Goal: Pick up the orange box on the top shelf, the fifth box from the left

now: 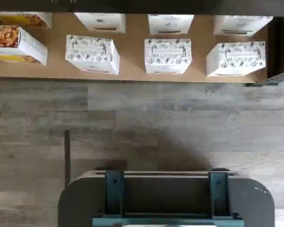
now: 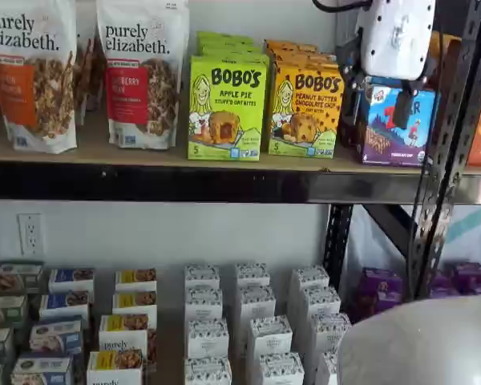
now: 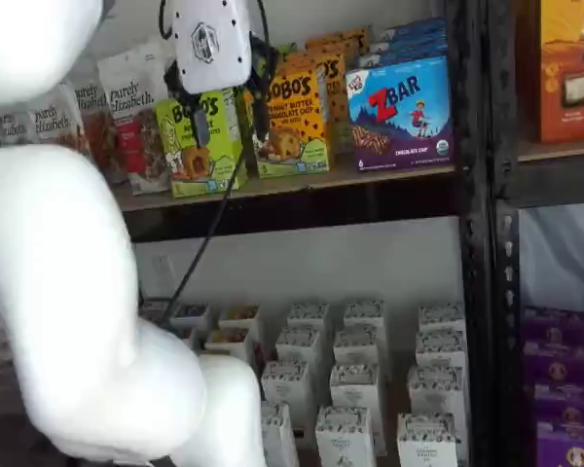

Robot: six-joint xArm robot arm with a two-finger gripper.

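The orange box [image 2: 305, 112] [image 3: 297, 122] stands upright on the top shelf [image 2: 224, 183] [image 3: 273, 187], between a lime-green carton and a blue box. My gripper [image 3: 231, 122] hangs in front of that shelf, a white body with two black fingers pointing down. A plain gap shows between the fingers and nothing is in them, so it is open. In a shelf view one black finger [image 2: 402, 108] shows in front of the blue box, to the right of the orange box. The wrist view does not show the orange box or the fingers.
A lime-green Apple Pie carton [image 2: 227, 108] and granola bags [image 2: 32, 72] stand left of the orange box, a ZBar box [image 2: 393, 128] [image 3: 401, 112] to its right. Black slotted uprights [image 2: 449, 144] frame the bay. White patterned boxes [image 2: 256, 329] [image 1: 168, 56] fill the lower level. My white arm [image 3: 68, 292] blocks much of a shelf view.
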